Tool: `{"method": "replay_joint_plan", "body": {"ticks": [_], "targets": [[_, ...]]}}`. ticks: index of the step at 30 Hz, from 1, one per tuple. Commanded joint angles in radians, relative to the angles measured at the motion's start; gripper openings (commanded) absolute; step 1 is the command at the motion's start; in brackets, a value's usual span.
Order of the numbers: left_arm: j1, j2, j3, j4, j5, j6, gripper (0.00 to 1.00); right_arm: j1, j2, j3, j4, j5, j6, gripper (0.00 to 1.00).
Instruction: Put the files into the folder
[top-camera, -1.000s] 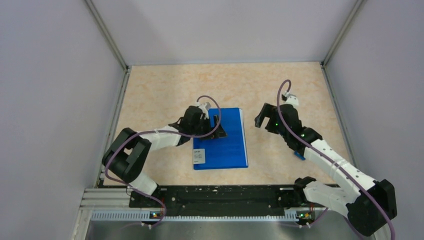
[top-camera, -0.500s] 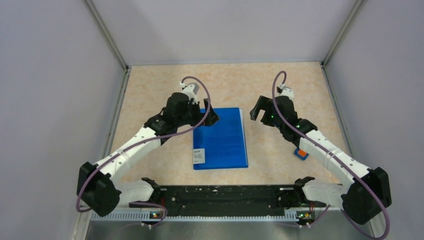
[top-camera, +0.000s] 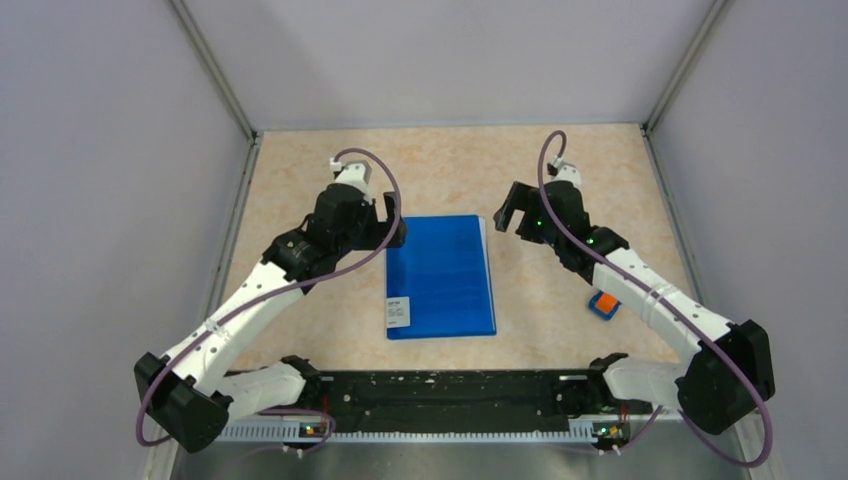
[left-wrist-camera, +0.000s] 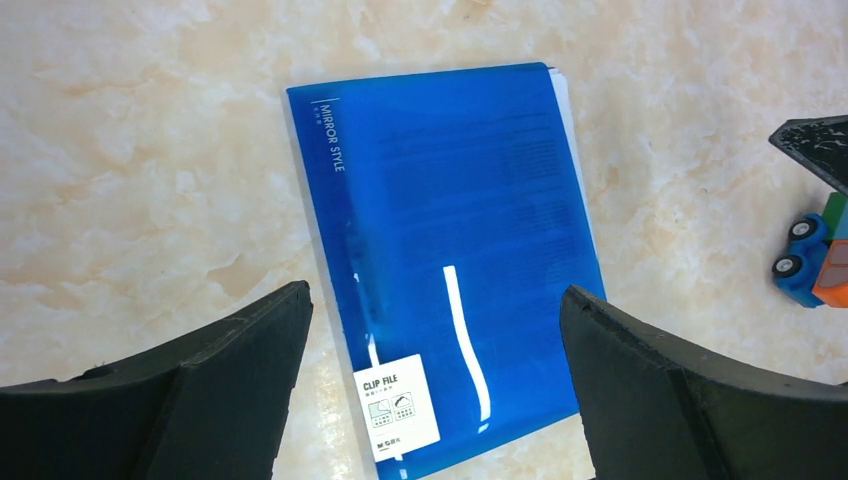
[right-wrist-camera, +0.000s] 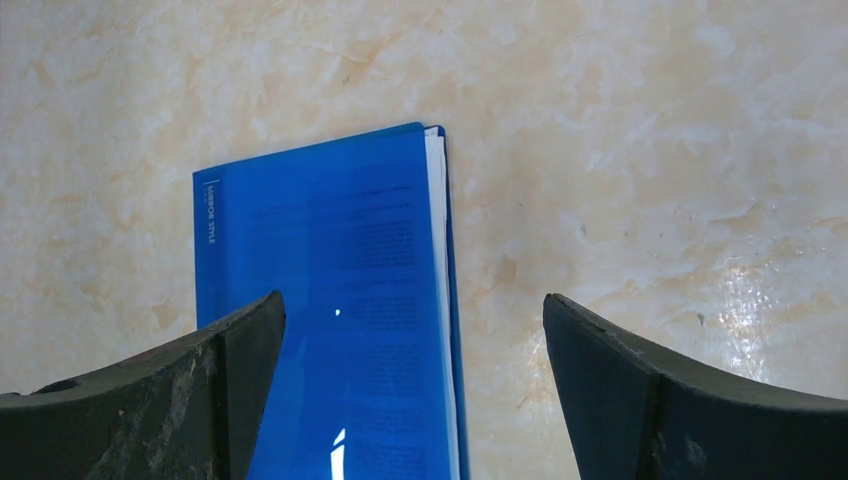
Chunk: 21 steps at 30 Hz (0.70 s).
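The blue folder (top-camera: 440, 275) lies shut on the marbled table, its white label (top-camera: 398, 313) at the near left corner. It also shows in the left wrist view (left-wrist-camera: 450, 230) and the right wrist view (right-wrist-camera: 320, 300). The files sit inside it: a thin white paper edge (right-wrist-camera: 435, 220) shows along its right side, and printed text shows through the cover. My left gripper (top-camera: 393, 225) hovers open and empty above the folder's far left corner. My right gripper (top-camera: 512, 210) hovers open and empty just right of the far right corner.
A small orange-and-blue toy (top-camera: 602, 305) lies on the table right of the folder, under my right arm; it also shows in the left wrist view (left-wrist-camera: 815, 255). Grey walls (top-camera: 120, 200) close in the table on the left, far and right sides.
My left gripper has lifted off the folder and moved back and left. My right gripper has drifted slightly farther away, uncovering more of the toy. The folder has not moved.
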Motion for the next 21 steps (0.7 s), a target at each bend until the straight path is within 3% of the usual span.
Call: {"method": "replay_joint_plan", "body": {"ticks": [1, 21], "targets": [[-0.001, -0.025, 0.007, 0.001, -0.049, 0.007, 0.98, -0.003, -0.003, 0.056, 0.011, -0.005, -0.024, 0.99], [0.0, -0.034, -0.021, 0.01, -0.055, 0.001, 0.98, -0.004, -0.028, 0.016, 0.028, -0.01, -0.027, 0.99]]}}
